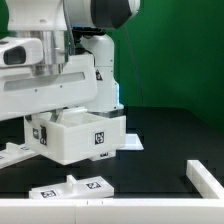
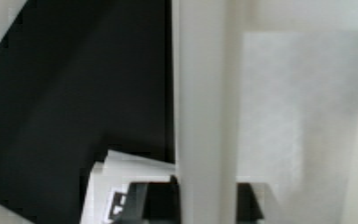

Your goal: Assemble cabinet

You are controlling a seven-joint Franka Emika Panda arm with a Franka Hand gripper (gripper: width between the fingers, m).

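Exterior view | jaws hidden behind box walls (opening: cannot tell) | arm low over cabinet box [image 1: 90,140]

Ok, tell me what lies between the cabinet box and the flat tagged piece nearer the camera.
Nothing: the exterior view shows only bare black table between the box and the flat tagged piece.

backdrop: green wall [image 1: 175,50] | surface: black table [image 1: 170,140] | light: even

Black table [image 1: 165,150] with tagged flat white panels [image 1: 88,184] and 1 white bar [image 1: 205,172], well apart
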